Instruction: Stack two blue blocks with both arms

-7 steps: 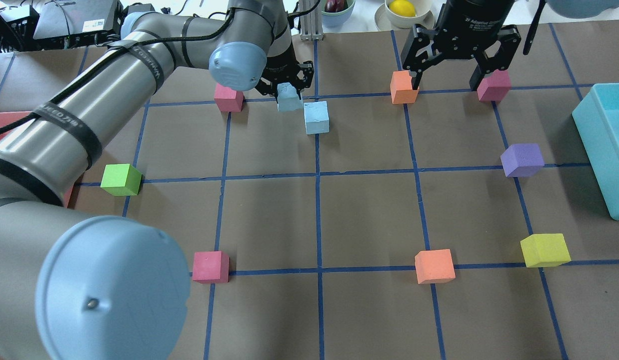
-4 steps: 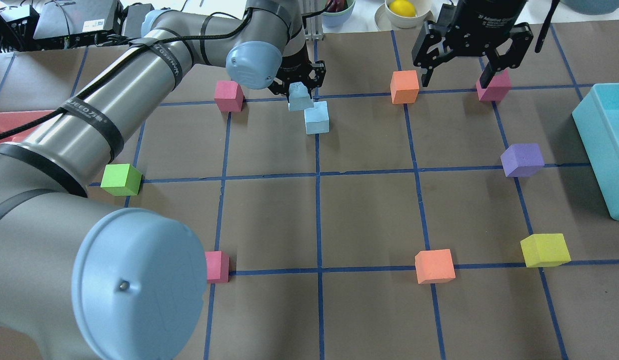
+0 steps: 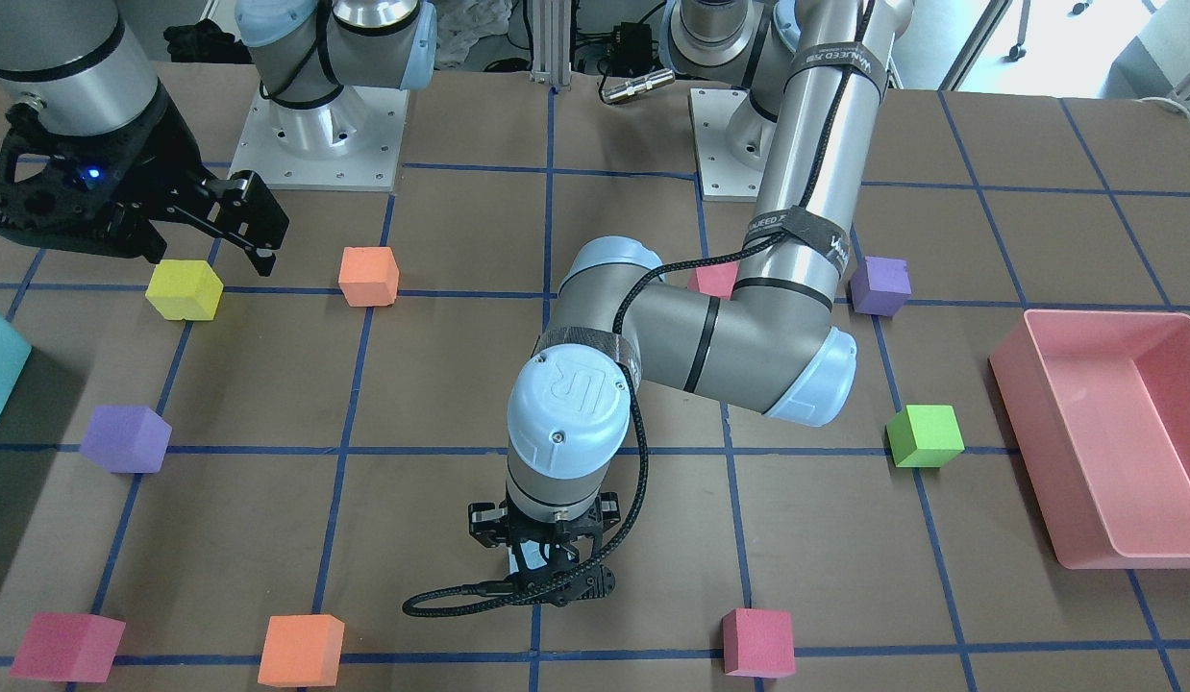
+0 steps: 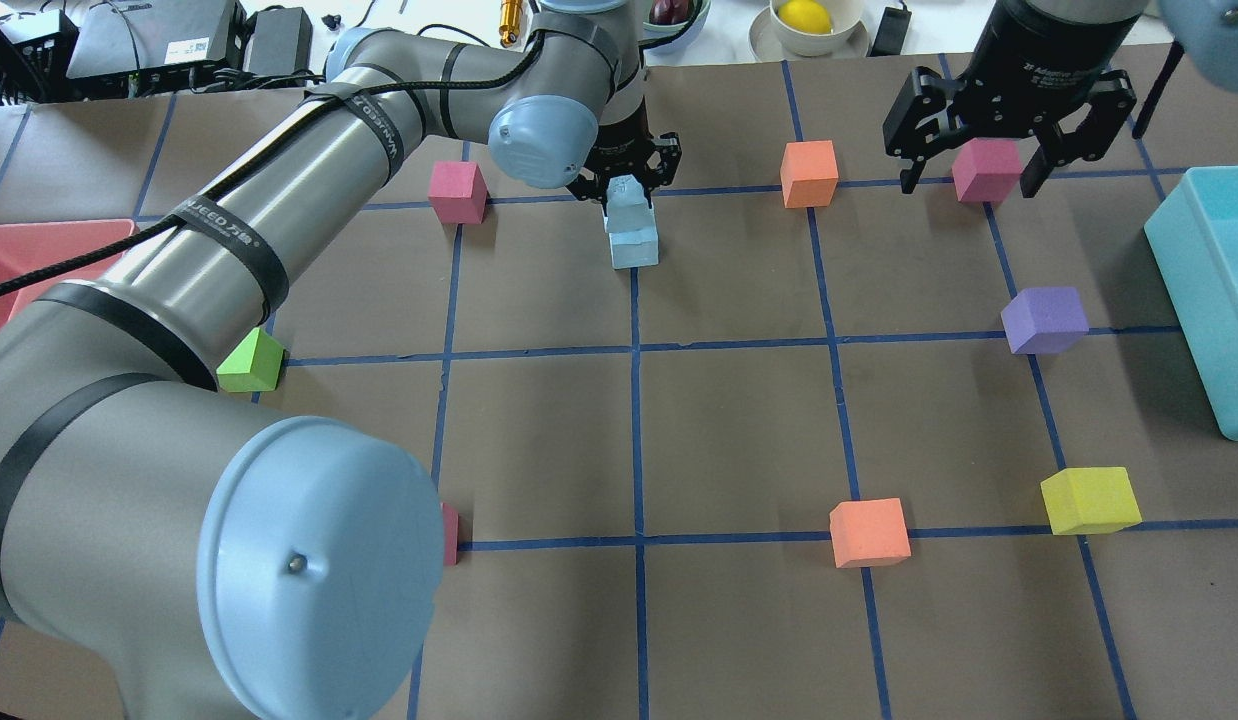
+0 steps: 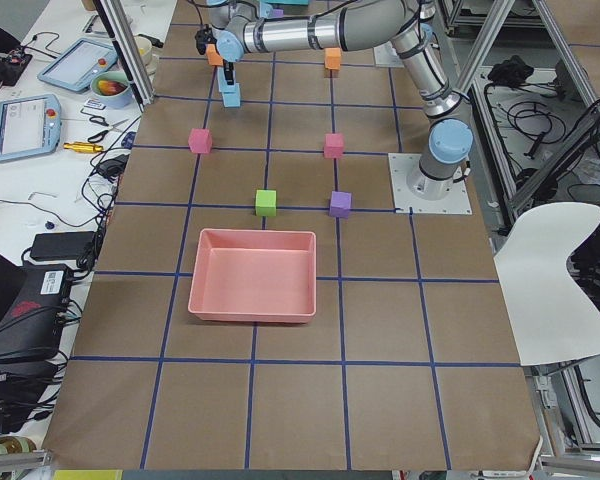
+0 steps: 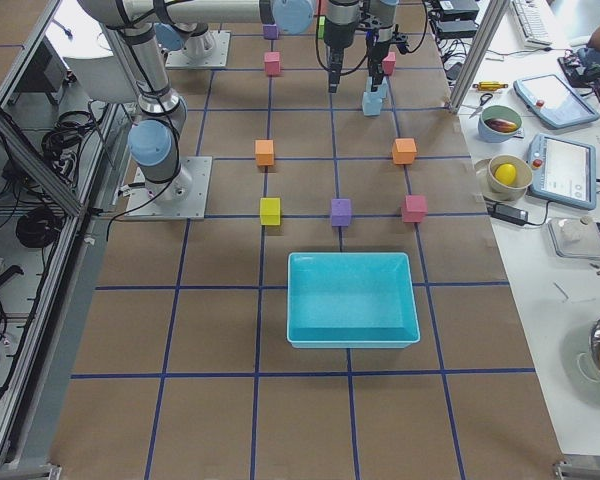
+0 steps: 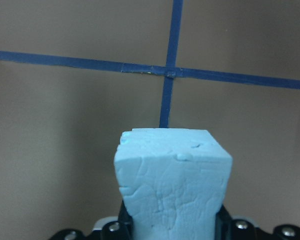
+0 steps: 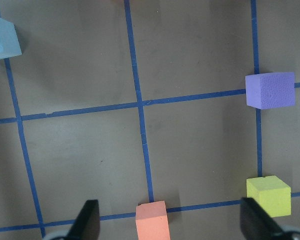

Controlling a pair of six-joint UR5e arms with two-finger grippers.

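- Since a second ago the left pincer (image 4: 627,178) has carried its load toward the robot's right, from beside the resting cube to directly over it. The right pincer (image 4: 971,178) has also drifted right.
- Left pincer: clenched from above on the held blue block (image 4: 626,196). In the left wrist view the cube's cracked, dented faces fill the space between the fingers, with a crossing of blue tape lines beyond it.
- Second blue block (image 4: 635,250): it stands on the table (image 4: 739,430) over the centre tape line, in the far row of squares, straight beneath the held one.
- In the overhead view the upper cube overlaps the lower one's far top edge. Whether the two touch cannot be told.
- Right pincer: released, jaws spread wide with nothing between them, hanging high over the table. In the overhead view its fingers frame a pink cube (image 4: 986,170) lying below.
- The right wrist view looks down from a height on a purple cube (image 4: 1044,320), a yellow-green cube (image 4: 1089,500) and an orange cube (image 4: 869,532), all well apart.
- A teal bin (image 4: 1214,300) sits at the table's edge on the robot's right and a pink bin (image 3: 1124,423) on its left. A green cube (image 4: 251,362) lies partly hidden by the left arm (image 4: 229,230).
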